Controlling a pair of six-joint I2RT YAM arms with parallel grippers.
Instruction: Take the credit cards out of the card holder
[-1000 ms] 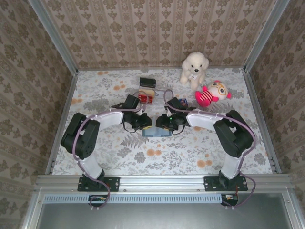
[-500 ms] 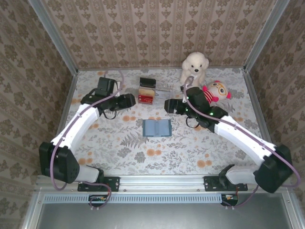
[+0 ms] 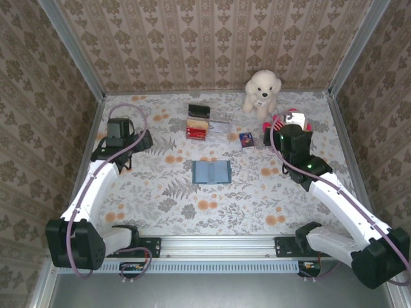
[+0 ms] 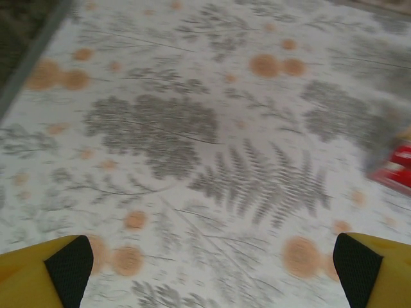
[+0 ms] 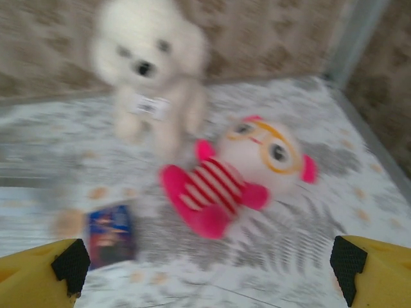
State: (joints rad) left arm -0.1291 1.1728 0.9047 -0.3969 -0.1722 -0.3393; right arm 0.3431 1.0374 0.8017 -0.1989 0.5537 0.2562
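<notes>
Far left on the flowered table [image 3: 160, 205], the left gripper [image 3: 121, 144] hangs released, jaws wide with nothing between them; its wrist view shows the gripper [image 4: 209, 269] over bare cloth with a red blur at the right edge. The red card [image 3: 196, 131] lies well apart at its 3 o'clock, with the dark card [image 3: 200, 110] just beyond that, and the card holder [image 3: 211, 172] sits open at centre table, at about 4 o'clock from this gripper. The holder looks emptied, though it is too small to say for certain. A dark blue card [image 3: 246, 140] lies loose at the holder's 1 o'clock and near the right gripper [image 3: 284, 128], at roughly its 8 to 9 o'clock. That gripper [image 5: 210, 269] is likewise spread open and empty, the same card [image 5: 112, 234] low on its left. The chief hazard appears to be on this side: the right gripper hovers well above and short of the pink plush toy [image 5: 237, 173], with the white plush dog [image 3: 261, 92] at 11 o'clock, so a low or careless swing could shove the toy or sweep the thin card across the cloth. If any card remains tucked in the holder, an unpinned holder would likely slide instead of giving it up.
</notes>
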